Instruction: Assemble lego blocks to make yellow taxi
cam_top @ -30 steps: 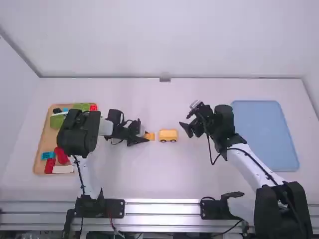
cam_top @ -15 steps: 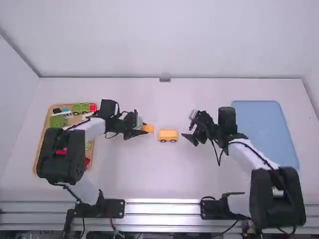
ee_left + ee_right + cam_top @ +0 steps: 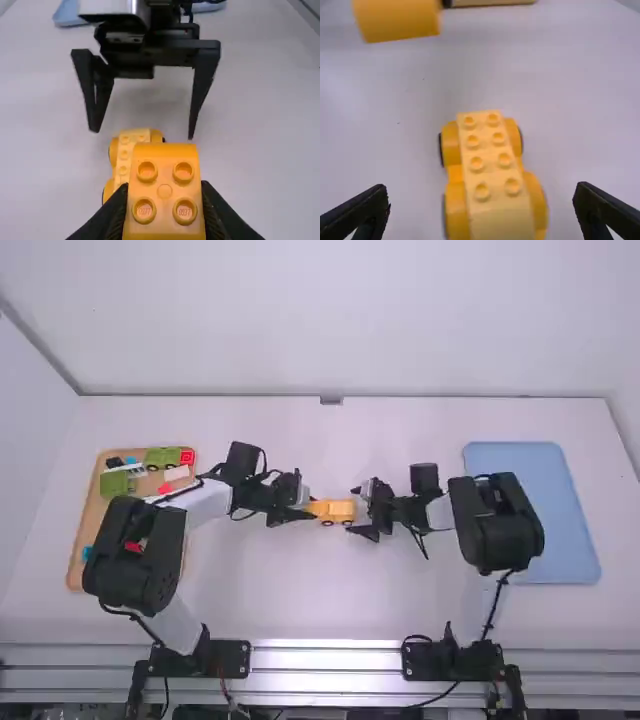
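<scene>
yellow base (image 3: 487, 150) sits mid-table, bare on top. block (image 3: 165, 191) not on yet, gripped by left gripper (image 3: 164, 200) near base's left end. right gripper (image 3: 481, 192) spread at right end. seating block remains, maybe more parts.

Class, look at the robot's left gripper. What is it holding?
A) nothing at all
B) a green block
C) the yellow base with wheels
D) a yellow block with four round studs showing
D: the left gripper has its fingers against both sides of the yellow block with four round studs, while the wheeled base stands apart on the table.
</scene>
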Tool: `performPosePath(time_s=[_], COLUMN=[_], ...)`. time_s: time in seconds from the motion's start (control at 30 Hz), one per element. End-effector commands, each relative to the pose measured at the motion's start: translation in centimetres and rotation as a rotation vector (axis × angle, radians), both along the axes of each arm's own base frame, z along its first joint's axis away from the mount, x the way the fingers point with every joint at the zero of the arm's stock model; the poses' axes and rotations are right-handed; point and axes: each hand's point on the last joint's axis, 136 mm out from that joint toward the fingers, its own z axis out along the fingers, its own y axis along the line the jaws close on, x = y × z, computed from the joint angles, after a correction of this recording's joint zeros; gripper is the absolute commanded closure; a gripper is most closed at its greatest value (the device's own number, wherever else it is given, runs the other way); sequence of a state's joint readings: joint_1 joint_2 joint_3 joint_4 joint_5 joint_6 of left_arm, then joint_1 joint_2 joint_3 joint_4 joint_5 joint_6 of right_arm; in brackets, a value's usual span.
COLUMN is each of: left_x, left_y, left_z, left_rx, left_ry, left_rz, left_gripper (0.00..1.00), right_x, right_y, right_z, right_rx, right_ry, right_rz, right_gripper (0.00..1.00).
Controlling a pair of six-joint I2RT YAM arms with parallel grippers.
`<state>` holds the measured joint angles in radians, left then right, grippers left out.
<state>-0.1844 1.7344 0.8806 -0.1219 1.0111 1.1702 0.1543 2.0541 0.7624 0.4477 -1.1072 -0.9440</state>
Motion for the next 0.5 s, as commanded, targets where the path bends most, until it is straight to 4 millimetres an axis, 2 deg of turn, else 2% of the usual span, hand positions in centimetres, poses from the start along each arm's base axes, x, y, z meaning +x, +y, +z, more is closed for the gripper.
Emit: performPosePath(time_s=[0.0,0.1,0.47], left_x=[0.2,0.9,2.3], left_y=[-0.1,-0.1,-0.4], left_z=[0.0,-0.2,-2.0], left_rx=[0.007,0.005,-0.019], left_ry=[0.039,0.050,0.109], left_rz=[0.040,0.066,0.119], left_gripper=[0.76,0.76,0.76], right_x=[0.7,0.5,0.4], right_y=[0.6,0.9,0.6], right_z=[0.7,0.1,-1.8], right_rx=[0.070,0.093,0.041], right_ry=[-0.026,-0.047,-0.043], right_rz=[0.065,0.113,0.095], right_gripper=[0.02,0.02,0.02])
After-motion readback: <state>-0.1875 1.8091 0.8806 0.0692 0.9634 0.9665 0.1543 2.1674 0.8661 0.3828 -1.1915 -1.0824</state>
